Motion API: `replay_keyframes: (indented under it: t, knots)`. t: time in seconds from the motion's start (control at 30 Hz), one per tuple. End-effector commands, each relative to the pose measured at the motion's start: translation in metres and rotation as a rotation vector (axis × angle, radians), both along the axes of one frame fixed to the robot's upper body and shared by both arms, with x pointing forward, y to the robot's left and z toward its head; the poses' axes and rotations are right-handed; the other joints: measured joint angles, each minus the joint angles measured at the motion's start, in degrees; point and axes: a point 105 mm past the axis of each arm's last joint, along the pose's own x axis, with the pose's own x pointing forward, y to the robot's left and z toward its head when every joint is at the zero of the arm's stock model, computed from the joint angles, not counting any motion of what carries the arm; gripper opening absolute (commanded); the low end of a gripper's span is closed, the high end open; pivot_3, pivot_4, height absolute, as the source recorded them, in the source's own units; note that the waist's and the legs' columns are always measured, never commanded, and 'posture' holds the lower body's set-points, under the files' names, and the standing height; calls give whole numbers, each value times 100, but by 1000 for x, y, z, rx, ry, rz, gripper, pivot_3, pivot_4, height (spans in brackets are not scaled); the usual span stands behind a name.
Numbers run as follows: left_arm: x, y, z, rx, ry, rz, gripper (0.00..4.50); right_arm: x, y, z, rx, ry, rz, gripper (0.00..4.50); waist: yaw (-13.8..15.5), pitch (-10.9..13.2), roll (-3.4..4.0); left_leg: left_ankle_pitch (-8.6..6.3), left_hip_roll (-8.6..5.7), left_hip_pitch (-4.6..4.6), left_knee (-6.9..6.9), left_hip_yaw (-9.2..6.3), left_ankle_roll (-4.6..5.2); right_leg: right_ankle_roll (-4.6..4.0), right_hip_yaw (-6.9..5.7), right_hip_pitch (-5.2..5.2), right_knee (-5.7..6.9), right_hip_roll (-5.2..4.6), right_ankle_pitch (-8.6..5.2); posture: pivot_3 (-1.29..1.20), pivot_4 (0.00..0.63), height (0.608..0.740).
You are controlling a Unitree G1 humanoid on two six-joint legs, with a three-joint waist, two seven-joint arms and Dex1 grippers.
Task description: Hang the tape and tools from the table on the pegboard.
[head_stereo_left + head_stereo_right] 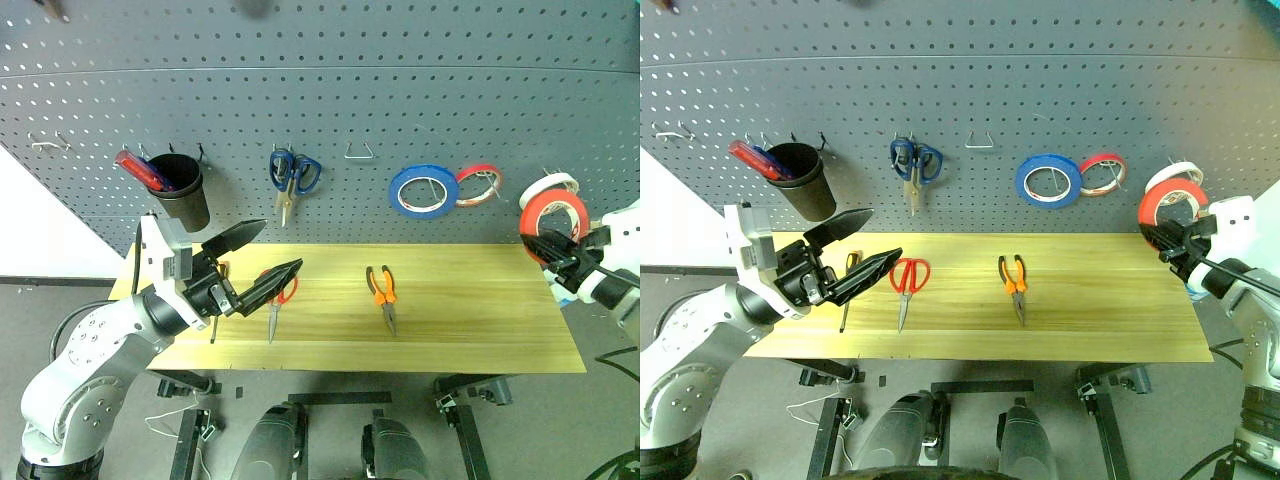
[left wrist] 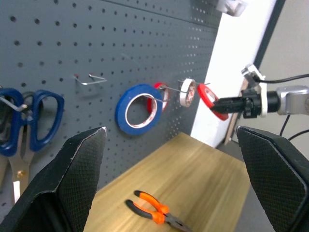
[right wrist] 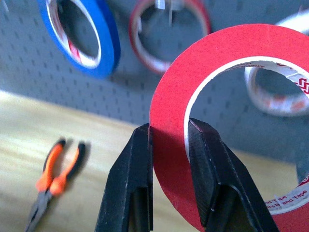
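The right end effector (image 1: pixel 548 247) is clamped on the wide bright red tape roll (image 1: pixel 553 212), carrying it toward the dark grey perforated pegboard (image 1: pixel 330 110). Next, its pale core likely needs threading over a free hook. The left end effector (image 1: pixel 265 255) hangs with fingers apart.

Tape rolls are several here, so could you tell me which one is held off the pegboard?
The wide bright red tape roll, pinched by the right gripper; the blue, thin red and white rolls hang on hooks.

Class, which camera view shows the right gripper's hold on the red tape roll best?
The right wrist view: the right gripper pinches the red tape roll across its band. The eye views show it small; in the left wrist view it is distant.
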Motion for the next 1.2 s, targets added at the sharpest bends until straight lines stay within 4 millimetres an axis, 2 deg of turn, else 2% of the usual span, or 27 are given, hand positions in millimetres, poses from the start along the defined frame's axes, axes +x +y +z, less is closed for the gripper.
replay_keyframes:
  t: [0.03, 0.3, 0.63, 0.83, 1.0, 1.2]
  knots:
    - [-1, 0, 5, -6, -51, 10, 4500, -1, 5, 22, 2, -110, 11, 686, -1, -5, -2, 0, 0, 0, 0, 0, 0, 0, 0, 0, 0, 0, 0, 122, 109, 740]
    - [-1, 0, 1, 0, -48, 6, 4500, -3, 17, 25, 21, -139, 42, 686, -5, -51, 6, 1, 0, 1, 2, -1, 2, 0, 0, -1, 5, 1, 0, 120, 106, 740]
    - [0, 0, -7, 19, -30, 0, 4500, -15, 55, 26, 43, -150, 165, 686, -6, -75, 10, -5, 0, 4, 4, -1, 17, 0, 1, 0, 13, 0, 0, 115, 107, 740]
    - [0, -2, -6, 18, -29, -8, 4500, -7, 69, 31, 62, -197, 182, 686, -12, -78, 10, -7, 0, 11, 5, -1, 29, -3, 3, 0, 25, 1, 2, 117, 108, 740]
    - [-1, -4, -6, 18, -28, -14, 4500, 7, 80, 34, 77, -241, 173, 686, -16, -78, 10, -5, 0, 16, 5, -1, 31, -4, 6, -3, 39, 1, 2, 123, 113, 740]
    - [-1, -5, -3, 17, -26, -14, 4500, 14, 75, 34, 68, -261, 135, 686, 5, -78, 10, -3, -1, 18, 8, -1, 34, -5, 7, -3, 48, -1, 1, 126, 120, 740]
